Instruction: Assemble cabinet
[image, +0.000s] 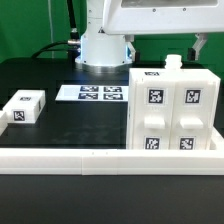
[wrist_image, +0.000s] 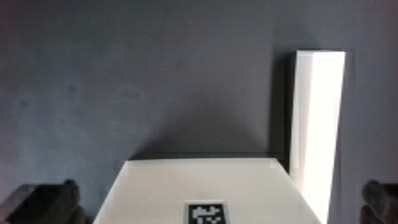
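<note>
Covering the whole work area, a matt black table (image: 60, 128), seen dark grey and bare in the wrist view; a white rail (image: 60, 158) closing its near edge in the exterior view; green backdrop (image: 25, 25) behind. Item: cabinet (image: 175, 110), upright at the exterior view's right, standing at the rail, two panels with four tags on its face. Item: small white block (image: 25, 106), three tags showing, well apart at the exterior view's left. Item: marker board (image: 93, 93), flat, before the robot base (image: 100, 48). Item: gripper (wrist_image: 210, 205), jaws spread wide, dark fingers (wrist_image: 45, 200) at either side of the wrist view, pinching nothing; between the jaws a white tagged face (wrist_image: 196, 180), not touched; whether this is the cabinet's top cannot be told. Item: white strip (wrist_image: 320, 120), long and narrow, beyond the jaws and toward one finger's side, on the dark surface.
</note>
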